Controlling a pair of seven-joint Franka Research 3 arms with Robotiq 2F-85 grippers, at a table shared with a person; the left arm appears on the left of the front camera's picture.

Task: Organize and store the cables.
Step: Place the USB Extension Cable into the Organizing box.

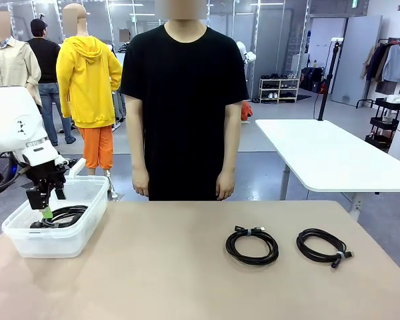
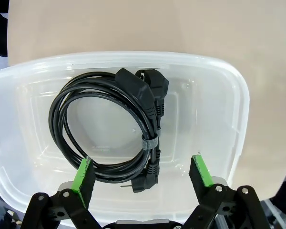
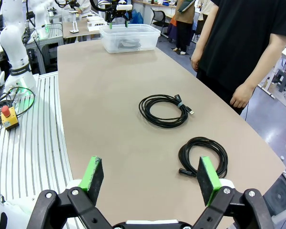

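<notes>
Two black coiled cables [image 2: 148, 112] with chunky plug ends lie inside the clear plastic bin [image 2: 238, 100]. My left gripper [image 2: 141, 172] hangs just above them, open, its green pads [image 2: 82, 174] wide apart and holding nothing. From the front, that gripper [image 1: 45, 212] dips into the bin [image 1: 87, 220] at the table's left. Two more tied cables lie on the tan table, one at centre-right [image 1: 231, 247] and one farther right [image 1: 336, 257]. My right gripper [image 3: 150, 175] is open and raised over the table's right end, with the nearer coil [image 3: 205, 141] and the farther coil [image 3: 144, 110] ahead of it.
A person in a black shirt [image 1: 183, 100] stands at the far edge, hands [image 1: 141, 187] down at their sides. A white table [image 1: 333, 160] stands behind on the right. Bare tabletop [image 1: 160, 267] lies between the bin and the coils.
</notes>
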